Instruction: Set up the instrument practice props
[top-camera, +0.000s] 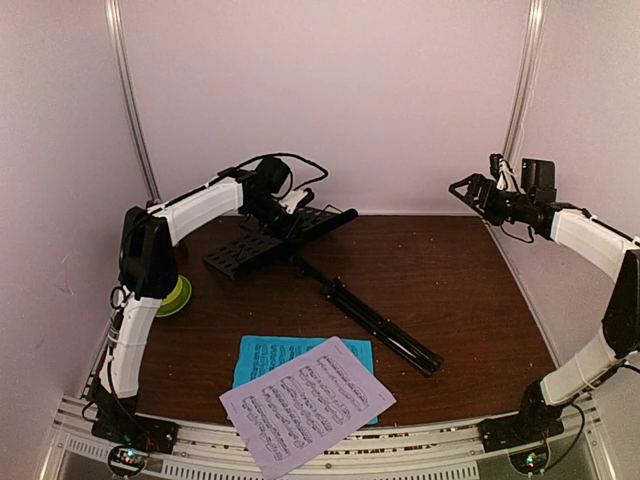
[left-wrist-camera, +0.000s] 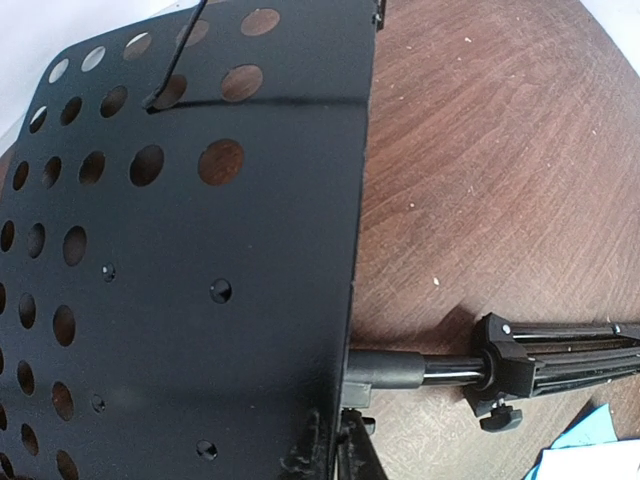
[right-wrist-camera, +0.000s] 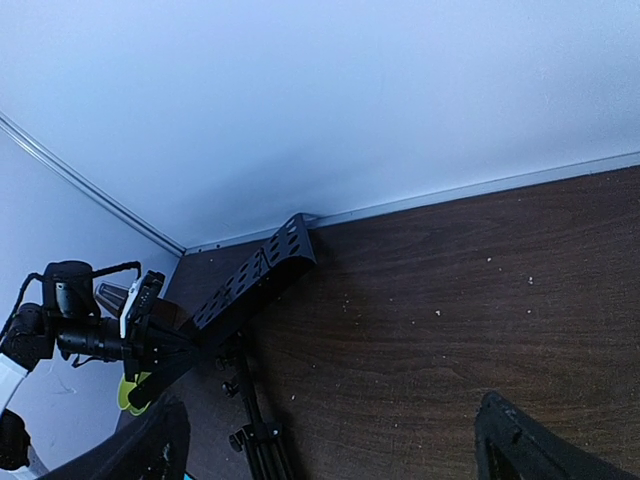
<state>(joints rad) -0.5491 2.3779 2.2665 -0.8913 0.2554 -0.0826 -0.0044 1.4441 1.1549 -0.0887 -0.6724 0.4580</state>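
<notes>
Music stand handling is best judged from the grip outward. The left fingers are pressed together on an edge of its black perforated desk, pinching the thin sheet metal just left of centre, toward the back of the worktop. The desk is judged stiff but smooth-painted, so a pinch on its edge may slip or pivot.

From the desk, the pole and folded tripod run down across the worktop toward the near right. That long, heavier end is expected to lever against any hold taken at the desk alone. A firmer hold is likely to be found on the pole, just beside the desk joint.

The right fingers are spread wide and held in the air at the far right, well apart from the stand.

Near the front edge, the white sheet lies overlapping the cyan sheet. Both are light, limp and hard to lift flat. No metronome is seen.
</notes>
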